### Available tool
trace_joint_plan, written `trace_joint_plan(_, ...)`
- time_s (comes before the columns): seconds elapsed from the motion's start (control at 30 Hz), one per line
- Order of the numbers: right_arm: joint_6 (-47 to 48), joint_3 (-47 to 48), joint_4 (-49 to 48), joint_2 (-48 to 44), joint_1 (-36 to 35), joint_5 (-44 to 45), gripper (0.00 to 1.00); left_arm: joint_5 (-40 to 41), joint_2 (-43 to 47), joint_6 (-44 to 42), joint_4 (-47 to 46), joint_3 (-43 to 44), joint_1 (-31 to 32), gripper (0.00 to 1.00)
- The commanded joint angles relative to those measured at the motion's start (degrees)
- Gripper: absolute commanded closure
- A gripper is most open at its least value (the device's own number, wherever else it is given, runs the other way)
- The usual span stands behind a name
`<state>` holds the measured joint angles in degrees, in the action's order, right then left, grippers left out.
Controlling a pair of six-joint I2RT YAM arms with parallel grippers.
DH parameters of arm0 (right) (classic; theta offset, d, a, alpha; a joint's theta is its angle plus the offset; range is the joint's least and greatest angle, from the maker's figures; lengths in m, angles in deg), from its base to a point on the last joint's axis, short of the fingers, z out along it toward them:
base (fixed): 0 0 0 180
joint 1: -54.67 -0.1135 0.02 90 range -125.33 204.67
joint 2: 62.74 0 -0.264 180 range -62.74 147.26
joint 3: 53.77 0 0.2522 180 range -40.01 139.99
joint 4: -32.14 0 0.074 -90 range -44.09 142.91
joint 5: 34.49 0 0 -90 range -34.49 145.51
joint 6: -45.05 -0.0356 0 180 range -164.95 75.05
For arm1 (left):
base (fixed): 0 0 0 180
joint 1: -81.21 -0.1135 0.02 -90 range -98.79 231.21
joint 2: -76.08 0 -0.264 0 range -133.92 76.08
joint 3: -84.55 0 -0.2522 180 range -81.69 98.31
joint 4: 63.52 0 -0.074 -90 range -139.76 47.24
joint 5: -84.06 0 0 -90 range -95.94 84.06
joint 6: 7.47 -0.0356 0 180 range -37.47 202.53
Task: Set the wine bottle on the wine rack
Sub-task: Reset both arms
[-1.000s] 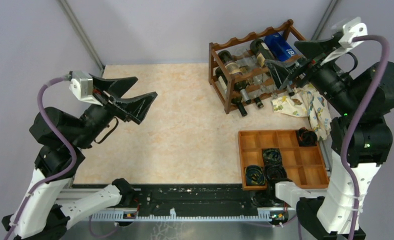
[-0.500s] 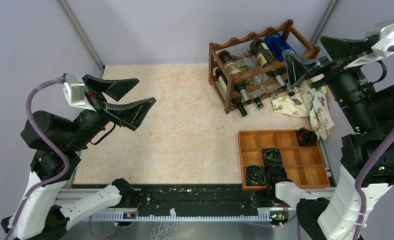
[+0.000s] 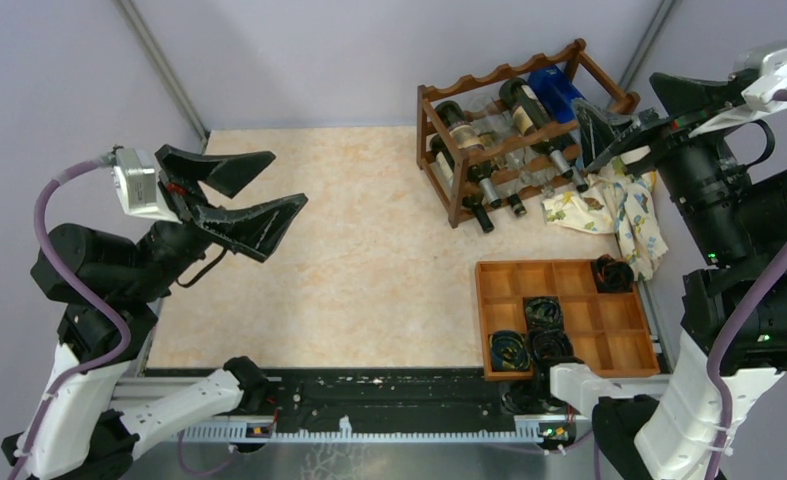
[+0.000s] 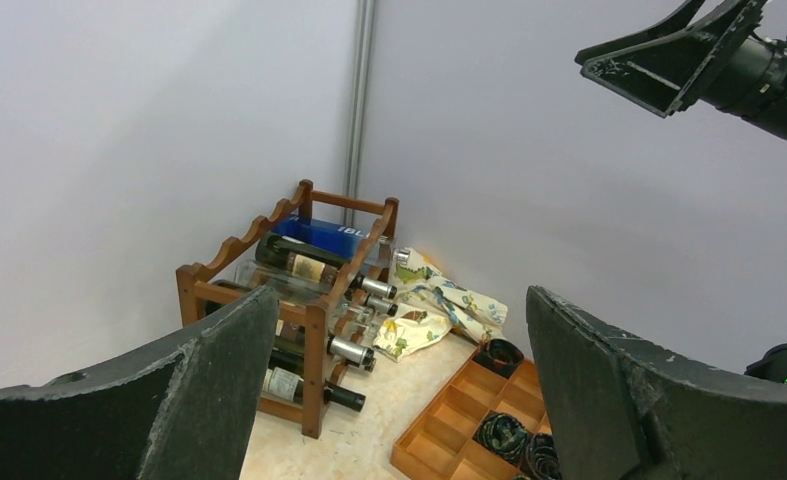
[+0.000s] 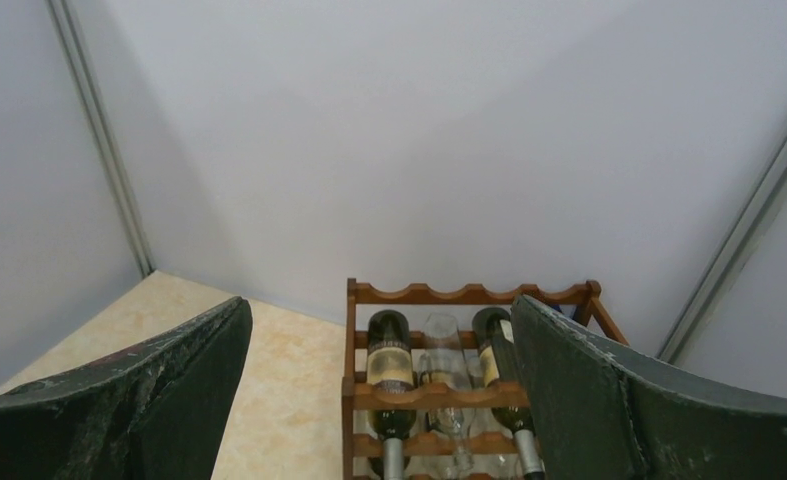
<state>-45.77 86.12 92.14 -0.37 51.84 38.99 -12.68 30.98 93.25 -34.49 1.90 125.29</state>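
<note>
From above, the wine rack (image 3: 514, 140) stands at about 1 o'clock on the bench (image 3: 369, 260), near the back wall. It is loaded with several bottles lying on their sides. A dark wine bottle (image 3: 525, 104) with a pale label rests in the top tier, its neck pointing toward 5 o'clock, with a blue carton (image 3: 559, 92) just beside it at 3 o'clock. A printed cloth (image 3: 614, 210) lies crumpled at the rack's 4 o'clock. A wooden compartment tray (image 3: 609, 345) sits at 4 o'clock on the bench, with black cable coils (image 3: 544, 330) in some of its cells. The left tool (image 3: 287, 180) hangs at 9 o'clock above bare bench, well apart from the rack, jaws spread wide and holding nothing. The right tool (image 3: 617, 95) hovers at 2 o'clock by the rack's right end, likewise released and empty. In the left wrist view, the two dark fingers (image 4: 219, 380) frame the lower corners far apart. The rack shows between them at 8 o'clock, with the cloth and tray to its right and the right tool high at 1 o'clock. In the right wrist view, the fingers (image 5: 169, 390) again stand wide with nothing between them. The rack lies below at 6 o'clock, and a clear bottle (image 5: 444, 360) sits between two dark ones on its upper rails.
</note>
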Motion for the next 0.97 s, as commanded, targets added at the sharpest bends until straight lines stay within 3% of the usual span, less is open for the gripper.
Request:
trace_joint_plan(0.0,0.56,-1.49,-1.56,-1.14,0.35,0.99,0.02,-1.48,0.82,0.54,-4.22,-1.85,-0.22,0.01)
trace_joint_plan(0.93,3.24,-4.80,-1.68,-2.95,0.41,3.37,0.02,1.15,2.82,-0.15,-3.89,-7.38,-0.22,0.01)
